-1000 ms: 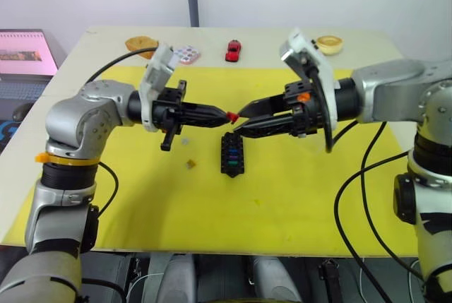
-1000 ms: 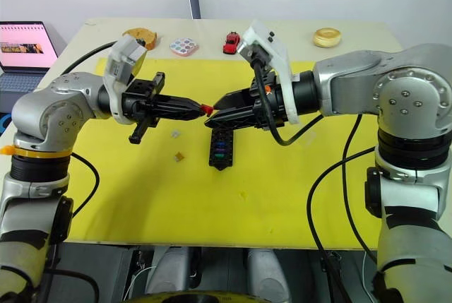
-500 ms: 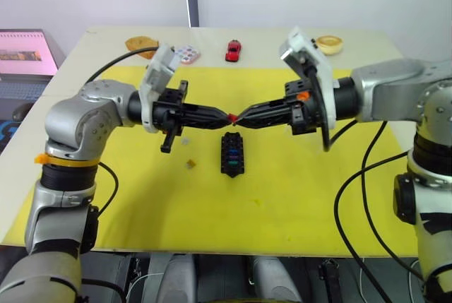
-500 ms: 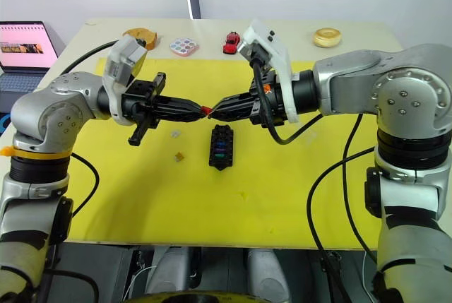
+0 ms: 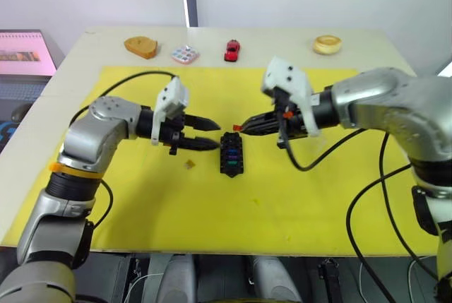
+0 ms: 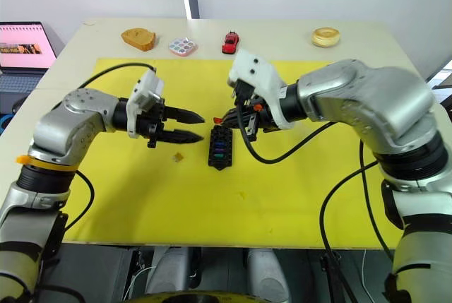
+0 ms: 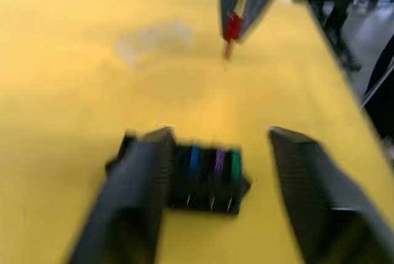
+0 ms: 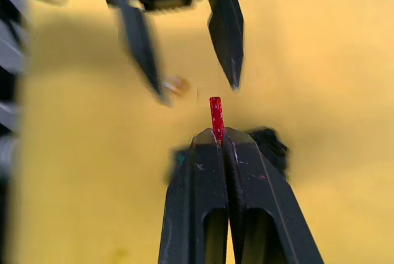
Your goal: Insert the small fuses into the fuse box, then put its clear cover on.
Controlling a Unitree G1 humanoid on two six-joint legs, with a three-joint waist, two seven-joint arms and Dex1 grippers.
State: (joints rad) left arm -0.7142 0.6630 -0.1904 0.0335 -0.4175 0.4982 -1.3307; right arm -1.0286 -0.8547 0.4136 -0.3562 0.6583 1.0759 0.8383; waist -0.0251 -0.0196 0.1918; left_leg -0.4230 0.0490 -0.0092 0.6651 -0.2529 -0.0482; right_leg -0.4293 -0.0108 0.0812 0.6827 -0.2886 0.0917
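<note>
The left gripper has its two black fingers spread apart, with nothing between them. It hovers at 9 o'clock from the fuse box. A small amber fuse lies on the yellow mat near the gripper, at about 8 o'clock from the box. The fuse box sits in the middle of the mat with teal, purple and green fuses already in its slots. At about 1 o'clock from the box, the right gripper has its fingers pinched tight on a red fuse, held just above the box. The clear cover lies blurry on the mat.
</note>
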